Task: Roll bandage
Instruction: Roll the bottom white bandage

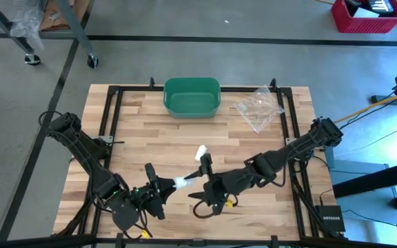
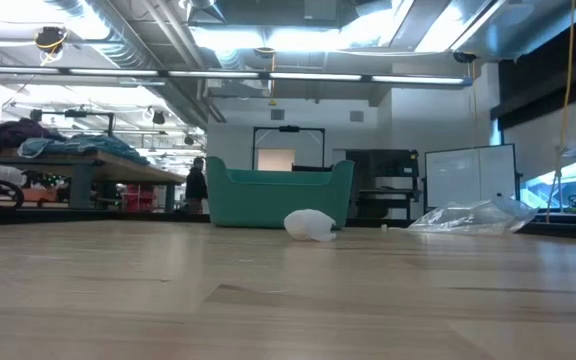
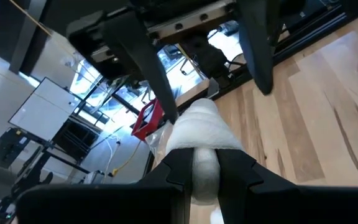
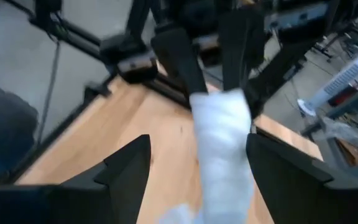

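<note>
Two pincers: both meet at about 6 o'clock above the pale wooden plank surface (image 1: pixel 185 148), the left pincer (image 1: pixel 163 186) clamped narrow on one end of the white gauze bandage strip (image 1: pixel 183 181), the right pincer (image 1: pixel 202 167) standing wide with the strip running between its fingers, not closed on it.
Bandage position: strung in the air between the two pincers, well above the planks, with a loose white end (image 1: pixel 200 151) lifted toward 12 o'clock beside the right pincer.
Bandage look: soft, crinkled white cloth, bunched thick where the left pincer's fingers (image 3: pixel 176 171) pinch it, flatter and ribbon-like further along.
Risk, slack: I'd expect the strip to sag or twist if the arms drift together, giving a lopsided roll.
Risk, slip: the right pincer's open stance means the free end could flop out sideways.
Risk, pull: tugging apart might drag the cloth out of the left grip.
Bystanders: a green plastic bin (image 1: pixel 192 96) and a clear crumpled plastic bag (image 1: pixel 258 107) sit well apart at 12 o'clock.
</note>
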### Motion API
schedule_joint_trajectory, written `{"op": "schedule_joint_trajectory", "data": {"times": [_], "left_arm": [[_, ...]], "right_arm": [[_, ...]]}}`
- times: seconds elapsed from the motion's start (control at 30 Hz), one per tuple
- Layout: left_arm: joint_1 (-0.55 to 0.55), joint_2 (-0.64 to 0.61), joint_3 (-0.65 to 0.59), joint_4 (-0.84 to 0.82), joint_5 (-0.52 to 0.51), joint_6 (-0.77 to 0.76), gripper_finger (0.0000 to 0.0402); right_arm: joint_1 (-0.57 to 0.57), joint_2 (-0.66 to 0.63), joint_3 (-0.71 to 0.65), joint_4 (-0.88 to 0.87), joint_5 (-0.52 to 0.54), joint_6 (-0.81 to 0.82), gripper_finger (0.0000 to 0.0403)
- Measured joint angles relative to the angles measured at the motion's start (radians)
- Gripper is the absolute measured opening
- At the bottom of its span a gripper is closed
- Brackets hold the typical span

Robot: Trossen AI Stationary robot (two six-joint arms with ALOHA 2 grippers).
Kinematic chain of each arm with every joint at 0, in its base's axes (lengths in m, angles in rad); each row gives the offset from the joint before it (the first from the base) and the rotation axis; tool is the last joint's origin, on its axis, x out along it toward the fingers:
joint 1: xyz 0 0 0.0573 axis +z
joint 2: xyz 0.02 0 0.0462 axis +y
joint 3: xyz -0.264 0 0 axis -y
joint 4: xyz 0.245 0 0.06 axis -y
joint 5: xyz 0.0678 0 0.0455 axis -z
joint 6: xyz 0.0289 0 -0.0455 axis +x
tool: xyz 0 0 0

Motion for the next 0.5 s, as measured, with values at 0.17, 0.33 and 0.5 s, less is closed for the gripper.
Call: {"op": "schedule_joint_trajectory", "data": {"times": [0.17, 0.33, 0.5], "left_arm": [[-0.009, 0.0, 0.0, 0.004, 0.0, 0.004, 0.004], [-0.031, -0.004, 0.0, -0.002, 0.0, 0.006, 0.004], [-0.032, -0.054, -0.001, -0.001, 0.023, -0.061, 0.004]], "right_arm": [[0.035, -0.035, -0.002, -0.159, 0.134, 0.054, 0.0269], [0.08, -0.099, -0.027, -0.228, 0.192, 0.167, 0.0269], [0.064, -0.106, -0.159, -0.022, 0.12, 0.156, 0.0269]]}}
